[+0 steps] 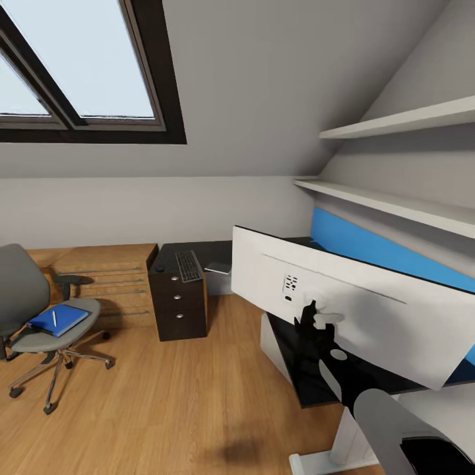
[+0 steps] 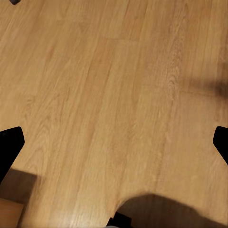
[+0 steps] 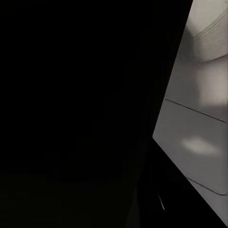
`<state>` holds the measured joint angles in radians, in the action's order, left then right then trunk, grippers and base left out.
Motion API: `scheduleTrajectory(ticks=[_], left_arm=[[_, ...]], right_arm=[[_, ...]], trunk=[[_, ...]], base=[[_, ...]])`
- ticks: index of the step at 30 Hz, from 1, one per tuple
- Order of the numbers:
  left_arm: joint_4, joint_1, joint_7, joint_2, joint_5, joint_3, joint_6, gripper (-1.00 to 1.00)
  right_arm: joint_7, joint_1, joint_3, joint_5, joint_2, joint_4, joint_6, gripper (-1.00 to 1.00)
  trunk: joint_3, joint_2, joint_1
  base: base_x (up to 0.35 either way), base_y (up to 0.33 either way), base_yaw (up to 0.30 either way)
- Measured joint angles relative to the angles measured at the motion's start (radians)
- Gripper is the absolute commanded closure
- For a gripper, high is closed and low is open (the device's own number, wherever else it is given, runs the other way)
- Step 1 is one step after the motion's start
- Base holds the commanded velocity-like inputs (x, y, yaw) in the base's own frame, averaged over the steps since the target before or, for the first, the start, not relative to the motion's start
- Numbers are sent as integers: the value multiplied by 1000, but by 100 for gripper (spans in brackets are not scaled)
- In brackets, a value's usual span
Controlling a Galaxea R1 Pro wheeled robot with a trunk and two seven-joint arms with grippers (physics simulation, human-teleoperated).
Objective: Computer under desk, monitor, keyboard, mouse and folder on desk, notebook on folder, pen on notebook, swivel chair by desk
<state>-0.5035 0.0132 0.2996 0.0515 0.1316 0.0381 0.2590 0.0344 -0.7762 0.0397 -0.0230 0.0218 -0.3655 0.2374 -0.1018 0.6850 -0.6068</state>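
The monitor [image 1: 369,310] dominates from where I stand: its white back faces the room and it hangs tilted, low end toward the near right side, above the black tabletop [image 1: 310,376]. I can't make out whether its round base sits flat. If it is let go while leaning like this, it could tip onto its screen or slide off the near edge. Turning it could also knock its far corner against the blue back panel [image 1: 369,245].

The swivel chair [image 1: 20,290] stands well apart to the left. On the black drawer unit [image 1: 178,310] between them lies the keyboard [image 1: 189,265], not yet on the tabletop.

The blue folder [image 1: 59,319] rests on the chair seat with the pen [image 1: 54,318] on top. A careless lift would probably roll that pen onto the floor.

The right end effector [image 1: 321,318] is pressed against the monitor's back by the stem. Whether it is clamped there I cannot tell. The left end effector [image 2: 114,142] hangs over bare wood floor [image 2: 95,71], fingers spread wide and empty.
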Motion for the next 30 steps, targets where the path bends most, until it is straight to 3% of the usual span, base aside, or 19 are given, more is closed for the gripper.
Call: scheduleTrajectory(ticks=[2,3,25,30], left_arm=[[0,0,0,0,0,0,0,-100],[0,0,0,0,0,0,0,-100],[0,0,0,-1,0,0,1,-100],[0,0,-1,-1,1,0,0,-100]], right_arm=[[0,0,0,0,0,0,0,100],[1,0,0,0,-1,0,0,-100],[2,-1,0,-2,-1,-2,0,-100],[2,-1,0,-2,-2,-2,0,-100]], trunk=[[0,0,0],[0,0,0],[0,0,0],[0,0,0]], base=[[0,0,0],[0,0,0],[-1,0,0],[-194,0,0]])
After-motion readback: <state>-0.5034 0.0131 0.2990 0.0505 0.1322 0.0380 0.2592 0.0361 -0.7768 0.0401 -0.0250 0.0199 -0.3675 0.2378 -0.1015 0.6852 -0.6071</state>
